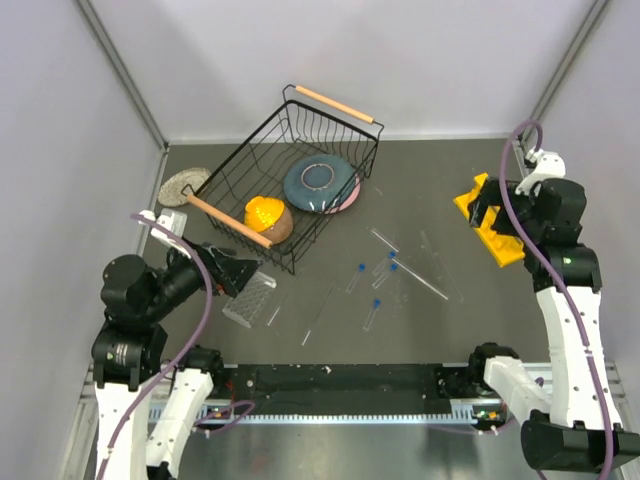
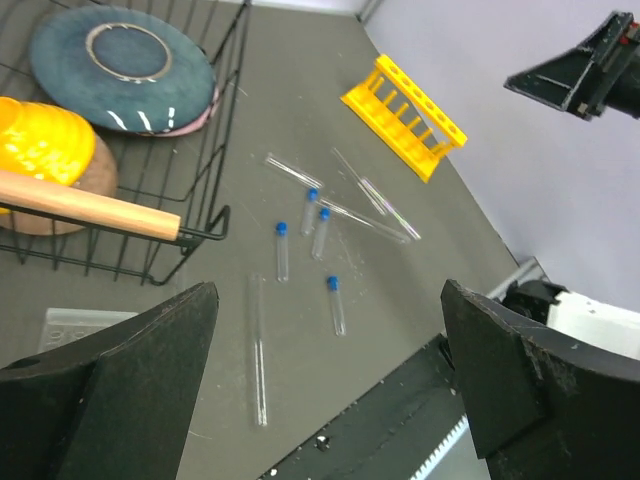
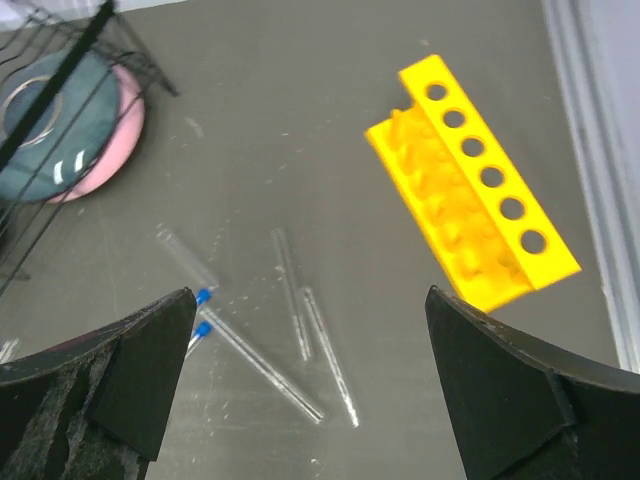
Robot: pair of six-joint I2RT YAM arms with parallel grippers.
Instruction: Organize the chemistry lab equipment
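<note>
- The job looks like it is just starting. Nothing is sorted yet.
- Four little tubes with blue caps (image 2: 282, 250) lie flat in the middle of the table (image 1: 430, 180). None is in a rack.
- The long glass sticks (image 2: 258, 350) lie flat on the table too. Some are right by the tubes and some look like they cross each other.
- The yellow rack (image 3: 470, 200) with six holes sits on the right side, well away from the tubes. I cannot tell if it stands straight or is tipped over.
- The clear rack (image 1: 250, 298) sits on the left side, just by the corner of the wire basket (image 1: 290, 130).
- A blue plate (image 1: 318, 183) and an orange bowl (image 1: 266, 217) sit in the basket. They are not part of this job.
- The left gripper (image 1: 238, 272) hangs just over the clear rack. Its fingers (image 2: 110, 400) are spread wide and hold nothing.
- The right gripper (image 1: 487, 212) hangs over the yellow rack. Its fingers (image 3: 530, 400) are spread wide too, with nothing in them.
- I think the next move is to go down and pick up a rack or a tube.
- The tubes are thin and round, so they could roll. The glass sticks could snap. I think the pinch must be soft and right in the middle.
- I see no words, labels or brand names I can read.
</note>
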